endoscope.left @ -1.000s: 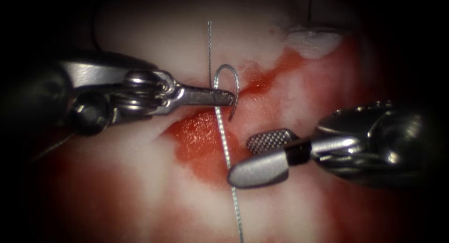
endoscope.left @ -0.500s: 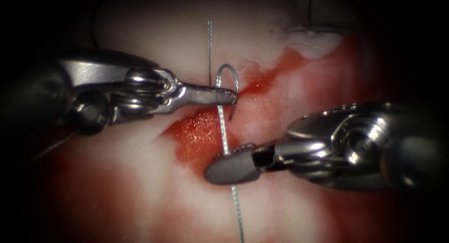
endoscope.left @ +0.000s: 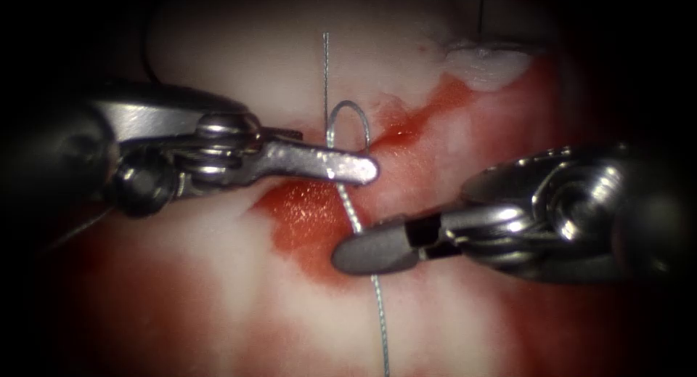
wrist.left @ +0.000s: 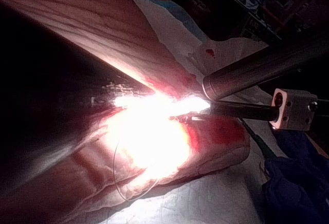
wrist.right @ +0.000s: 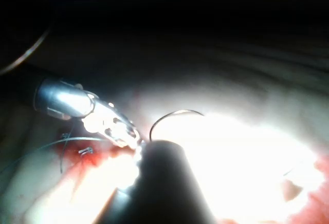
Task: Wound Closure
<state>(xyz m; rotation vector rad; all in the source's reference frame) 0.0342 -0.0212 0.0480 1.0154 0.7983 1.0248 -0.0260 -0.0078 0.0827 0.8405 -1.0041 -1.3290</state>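
The left tool (endoscope.left: 356, 166) comes in from the left with its jaws open, one jaw lying across the thread (endoscope.left: 349, 206), right where a small loop (endoscope.left: 348, 119) of thread arches above the jaw tips. The right tool (endoscope.left: 367, 252) lies lower, its jaws pressed together on the same thread at the lower edge of the red fluid (endoscope.left: 301, 217). The thread runs on upward over the pale tissue (endoscope.left: 239, 57) and downward out of view. A thin curved arc that may be the needle (wrist.right: 172, 117) shows in the right wrist view; I cannot tell whether it sits in the tissue. No writing is readable anywhere.
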